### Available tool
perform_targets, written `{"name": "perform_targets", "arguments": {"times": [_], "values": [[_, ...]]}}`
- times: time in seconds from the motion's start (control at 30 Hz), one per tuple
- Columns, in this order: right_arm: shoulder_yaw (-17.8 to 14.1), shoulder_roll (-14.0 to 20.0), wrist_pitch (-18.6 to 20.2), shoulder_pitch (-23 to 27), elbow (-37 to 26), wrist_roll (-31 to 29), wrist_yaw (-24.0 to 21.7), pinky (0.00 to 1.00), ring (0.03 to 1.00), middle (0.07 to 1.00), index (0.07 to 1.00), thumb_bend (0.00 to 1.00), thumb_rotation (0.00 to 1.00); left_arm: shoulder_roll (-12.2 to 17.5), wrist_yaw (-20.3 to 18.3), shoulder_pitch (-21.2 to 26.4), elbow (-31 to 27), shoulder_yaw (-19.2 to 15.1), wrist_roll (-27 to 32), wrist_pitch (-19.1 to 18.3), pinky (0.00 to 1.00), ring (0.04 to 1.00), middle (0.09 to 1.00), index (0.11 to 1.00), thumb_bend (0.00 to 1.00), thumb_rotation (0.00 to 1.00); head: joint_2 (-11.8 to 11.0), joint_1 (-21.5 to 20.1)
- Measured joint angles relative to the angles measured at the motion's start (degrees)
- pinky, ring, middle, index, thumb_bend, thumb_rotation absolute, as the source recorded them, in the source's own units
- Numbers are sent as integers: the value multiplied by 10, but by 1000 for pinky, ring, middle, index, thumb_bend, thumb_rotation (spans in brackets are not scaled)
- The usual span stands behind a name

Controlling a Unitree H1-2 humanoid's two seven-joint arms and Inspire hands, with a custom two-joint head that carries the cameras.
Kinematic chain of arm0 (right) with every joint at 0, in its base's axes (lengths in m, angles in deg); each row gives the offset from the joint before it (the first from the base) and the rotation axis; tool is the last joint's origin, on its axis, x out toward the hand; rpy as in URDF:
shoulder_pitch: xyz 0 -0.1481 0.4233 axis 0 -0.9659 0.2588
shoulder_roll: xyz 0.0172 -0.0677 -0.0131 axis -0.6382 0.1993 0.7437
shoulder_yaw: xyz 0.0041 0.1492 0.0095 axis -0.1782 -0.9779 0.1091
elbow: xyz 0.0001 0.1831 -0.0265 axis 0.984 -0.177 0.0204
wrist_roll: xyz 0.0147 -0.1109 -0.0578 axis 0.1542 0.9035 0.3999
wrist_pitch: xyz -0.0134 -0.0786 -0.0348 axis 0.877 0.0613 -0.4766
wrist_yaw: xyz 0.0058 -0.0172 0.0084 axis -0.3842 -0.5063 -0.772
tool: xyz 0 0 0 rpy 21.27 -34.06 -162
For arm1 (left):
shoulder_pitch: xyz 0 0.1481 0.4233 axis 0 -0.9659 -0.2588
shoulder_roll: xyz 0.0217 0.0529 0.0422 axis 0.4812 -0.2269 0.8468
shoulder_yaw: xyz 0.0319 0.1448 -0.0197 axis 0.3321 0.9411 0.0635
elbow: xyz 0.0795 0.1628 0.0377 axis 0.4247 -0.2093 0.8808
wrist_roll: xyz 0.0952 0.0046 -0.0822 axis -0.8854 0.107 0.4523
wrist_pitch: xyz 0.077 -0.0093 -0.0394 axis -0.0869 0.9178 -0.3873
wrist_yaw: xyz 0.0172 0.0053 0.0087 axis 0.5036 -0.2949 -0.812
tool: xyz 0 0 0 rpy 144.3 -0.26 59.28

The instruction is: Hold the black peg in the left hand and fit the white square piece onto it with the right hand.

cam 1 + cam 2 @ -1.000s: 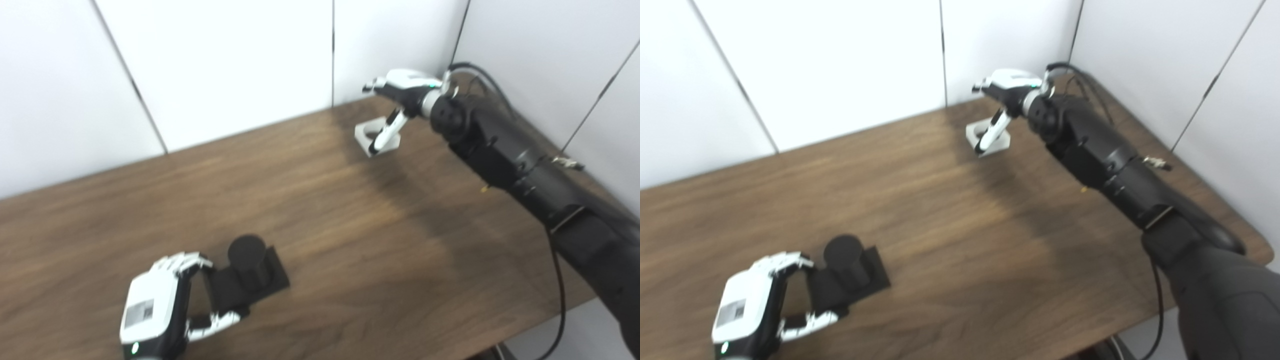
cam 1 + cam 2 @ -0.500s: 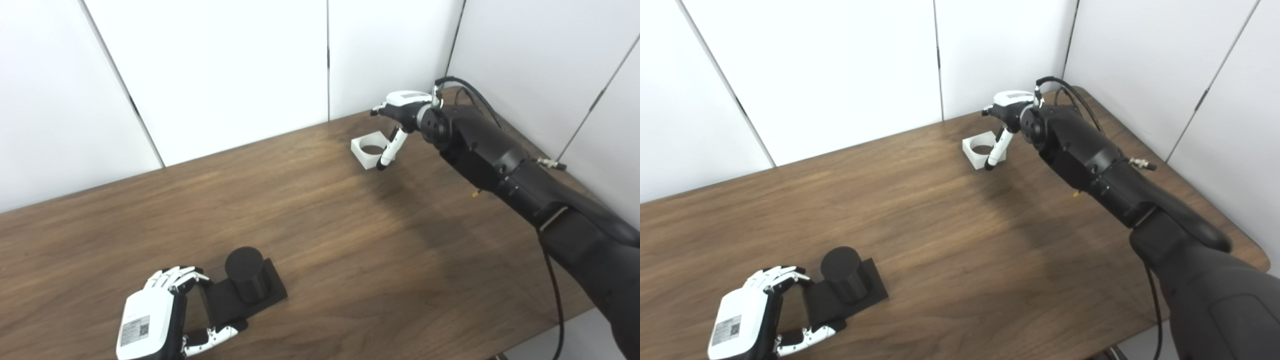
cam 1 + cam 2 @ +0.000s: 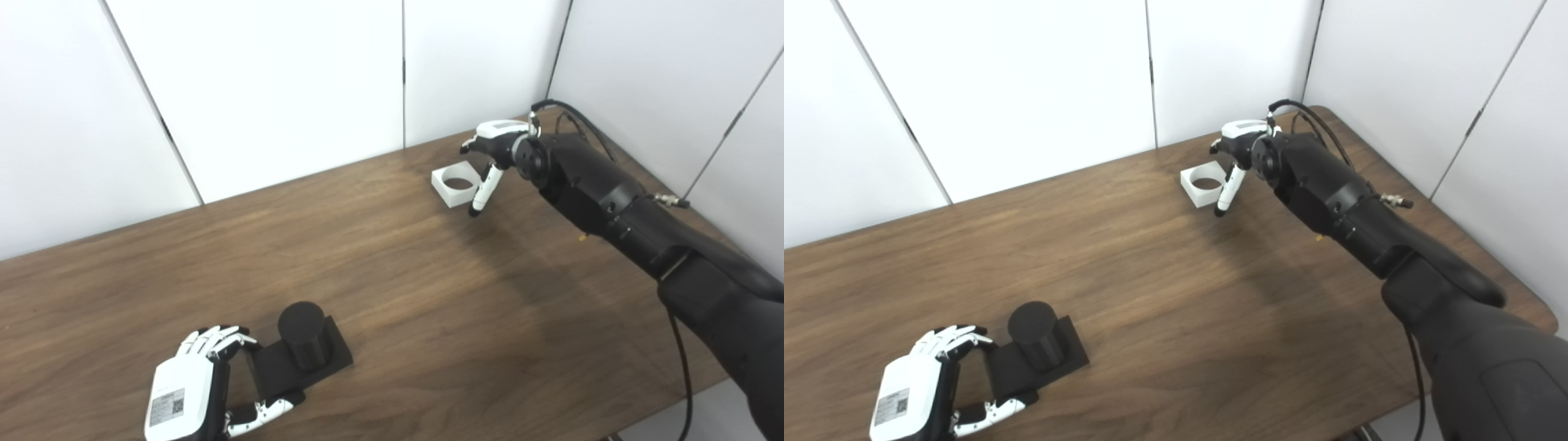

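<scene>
Left eye view: left hand (image 3: pixel 202 392) apparently grips black peg (image 3: pixel 301 346); right hand (image 3: pixel 490 153) beside white square piece (image 3: pixel 454 185)

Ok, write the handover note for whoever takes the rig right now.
Left hand: fingers round the base of the black peg, which sits on the table near the front left.
Right hand: open, beside the white piece at the far right, not gripping it.
Done: peg steadied.
Left: grasp the white piece, carry it over, fit it on the peg.
</scene>
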Motion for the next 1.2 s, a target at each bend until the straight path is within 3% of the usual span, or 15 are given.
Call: {"name": "perform_targets", "arguments": {"times": [0.63, 0.87, 1.2], "values": [[9, -24, -27, 9, 14, 21, 0, 986, 983, 947, 867, 958, 337, -1, 1, -1, -5, 8, -7, -13, 859, 804, 742, 486, 521, 47, 10, 8], [8, -24, -35, 9, 16, 25, 21, 1000, 972, 930, 784, 938, 343, -2, 1, -1, -9, 14, -11, -23, 873, 804, 744, 486, 521, 46, 14, 8], [1, -24, -50, 7, 15, 24, 35, 1000, 960, 902, 664, 918, 265, -2, -4, -3, -17, 17, -14, -36, 873, 799, 740, 485, 522, 47, 20, 10]]}}
